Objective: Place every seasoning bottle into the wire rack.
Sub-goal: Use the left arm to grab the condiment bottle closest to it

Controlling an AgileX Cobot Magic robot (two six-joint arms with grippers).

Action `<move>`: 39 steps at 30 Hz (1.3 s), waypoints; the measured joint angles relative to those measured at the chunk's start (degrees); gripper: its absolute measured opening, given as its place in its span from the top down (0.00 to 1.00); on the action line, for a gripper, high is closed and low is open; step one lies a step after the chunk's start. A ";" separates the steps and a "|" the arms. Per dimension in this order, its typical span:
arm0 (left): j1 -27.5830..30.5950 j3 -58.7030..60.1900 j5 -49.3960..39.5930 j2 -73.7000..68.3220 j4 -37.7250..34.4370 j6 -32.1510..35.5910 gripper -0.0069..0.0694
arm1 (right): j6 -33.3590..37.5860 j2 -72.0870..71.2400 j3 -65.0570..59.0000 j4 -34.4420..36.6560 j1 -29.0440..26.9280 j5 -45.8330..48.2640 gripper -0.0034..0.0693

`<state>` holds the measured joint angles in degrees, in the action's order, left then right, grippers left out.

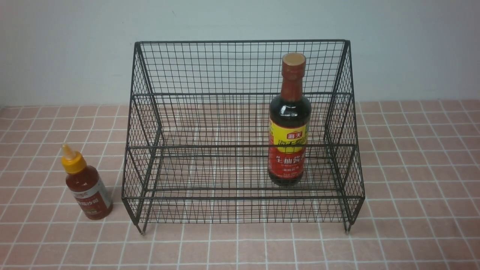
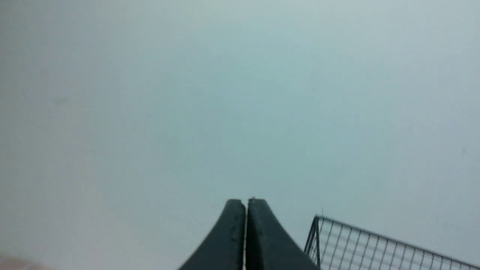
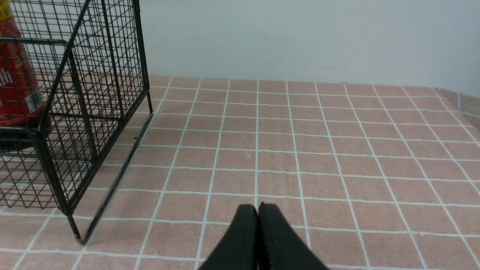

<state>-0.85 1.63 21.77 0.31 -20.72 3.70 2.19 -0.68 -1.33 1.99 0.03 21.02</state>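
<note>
The black wire rack (image 1: 210, 41) stands in the middle of the tiled table. A tall dark soy-sauce bottle (image 1: 289, 123) with a red neck wrap and yellow-red label stands upright inside it, on the lower shelf toward the right. A short red-sauce squeeze bottle (image 1: 87, 185) with a yellow nozzle cap stands on the table just left of the rack's front corner. Neither arm shows in the front view. My left gripper (image 2: 246, 202) is shut and empty, facing the wall, with a rack corner (image 2: 318, 225) beside it. My right gripper (image 3: 258, 207) is shut and empty over bare tiles, right of the rack (image 3: 71, 112) and the soy-sauce bottle (image 3: 17, 90).
A pale wall rises right behind the rack. The table is covered in pink tiles with white grout (image 1: 412, 168). Its raised right edge (image 3: 465, 105) shows in the right wrist view.
</note>
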 joint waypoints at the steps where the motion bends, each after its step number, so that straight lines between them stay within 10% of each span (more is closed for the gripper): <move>1: 0.00 -0.32 0.89 -2.14 1.65 0.00 0.92 | 0.00 0.00 0.00 0.00 0.00 0.00 0.97; 12: 0.00 -10.76 1.10 -30.46 12.18 -0.05 0.85 | 0.00 0.00 0.00 0.00 0.00 0.00 0.97; 26: 0.00 -19.39 11.06 -60.92 19.78 -10.83 0.33 | 0.00 0.00 0.00 0.00 0.00 0.00 0.97; 39: 0.00 -24.04 16.30 -73.81 21.47 -11.77 0.31 | 0.00 0.00 0.00 0.00 0.00 0.00 0.97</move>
<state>-0.85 -22.41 38.06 -73.50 0.75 -8.07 2.19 -0.68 -1.33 1.99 0.03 21.02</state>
